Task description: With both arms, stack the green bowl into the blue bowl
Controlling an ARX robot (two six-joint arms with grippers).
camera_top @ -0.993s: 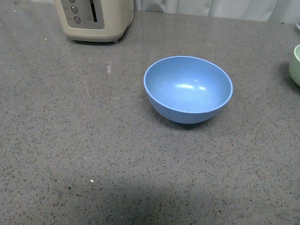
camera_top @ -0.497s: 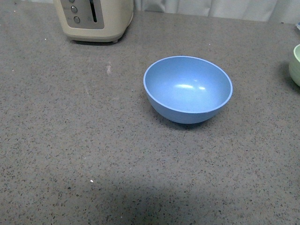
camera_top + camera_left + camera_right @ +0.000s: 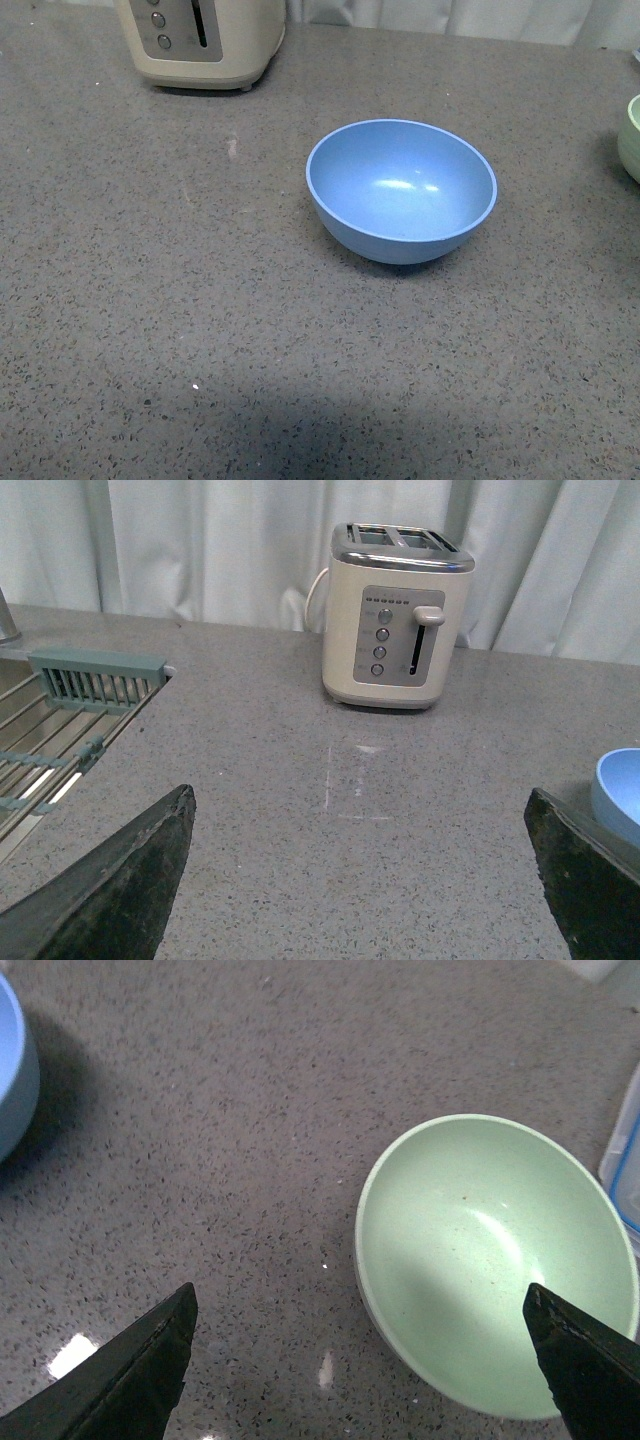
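Room is lying open all round the blue bowl [image 3: 400, 190] on the counter [image 3: 150, 300]. The green bowl [image 3: 632, 135] is peeking in at 3 o'clock, a toaster [image 3: 200, 40] standing at 11. The left gripper [image 3: 357, 810] and right gripper [image 3: 360, 1305] are gaping wide, holding nothing.

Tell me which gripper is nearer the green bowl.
Right. The right gripper is open with the green bowl just ahead of it. The left gripper faces the toaster, with only the blue bowl's edge in its view.
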